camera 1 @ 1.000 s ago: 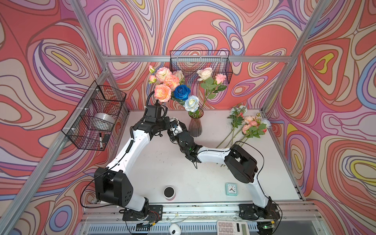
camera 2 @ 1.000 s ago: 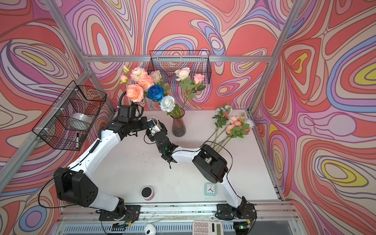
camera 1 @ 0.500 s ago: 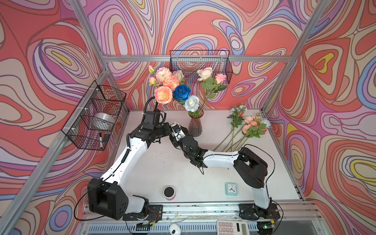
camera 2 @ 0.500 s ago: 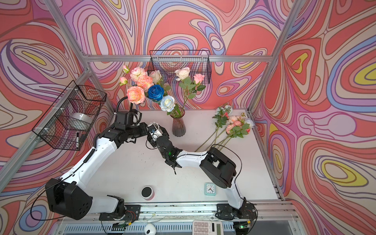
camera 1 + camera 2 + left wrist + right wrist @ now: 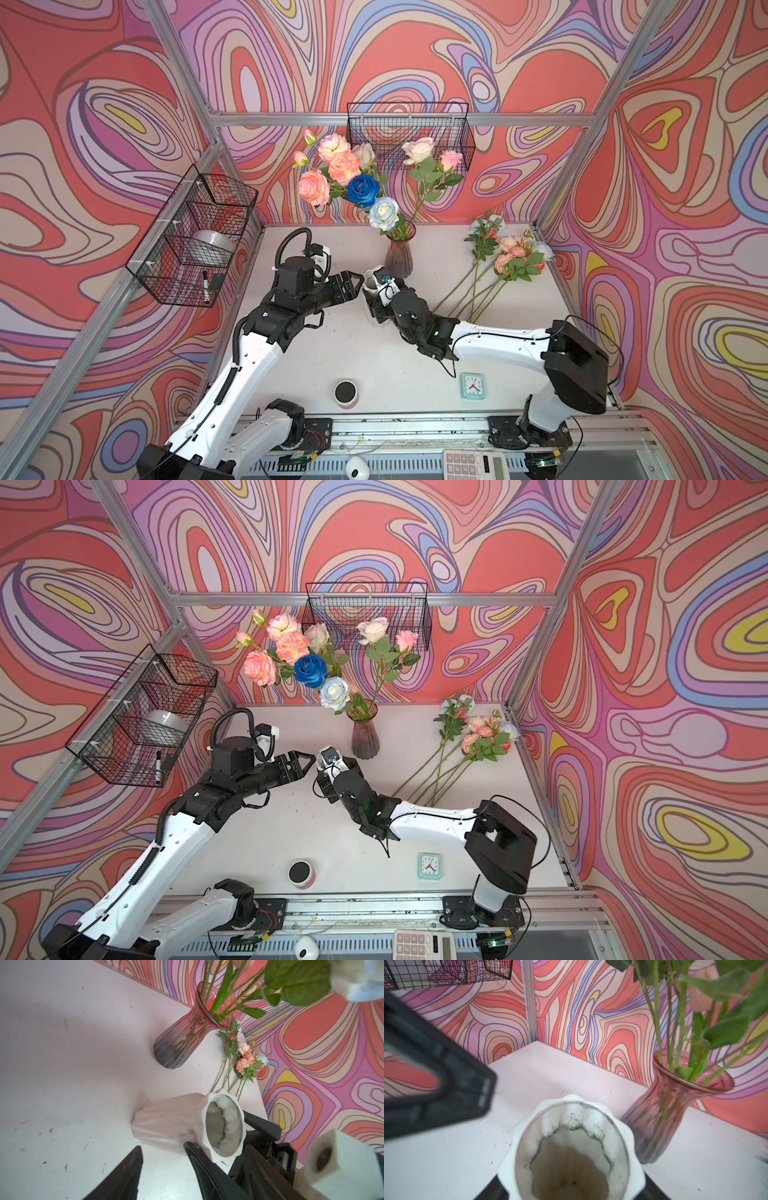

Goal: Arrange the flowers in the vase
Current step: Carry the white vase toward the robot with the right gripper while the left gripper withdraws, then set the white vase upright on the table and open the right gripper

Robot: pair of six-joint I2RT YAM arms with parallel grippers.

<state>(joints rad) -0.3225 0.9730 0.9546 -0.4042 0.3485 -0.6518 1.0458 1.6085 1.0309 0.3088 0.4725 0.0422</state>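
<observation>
The left gripper (image 5: 355,286) gapes wide and empty just beside the white vase (image 5: 172,1122), which the right gripper (image 5: 376,297) clamps. Most flowers (image 5: 365,189) stand in the pink glass vase (image 5: 398,257); loose stems (image 5: 509,257) lie on the desk (image 5: 353,353).

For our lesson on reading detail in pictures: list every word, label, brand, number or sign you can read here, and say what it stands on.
Readable text: none in any view.
Clock: the dial has marks, too small to read.
Calculator: key markings too small to read.
Marker in the wire basket: any label too small to read.
</observation>
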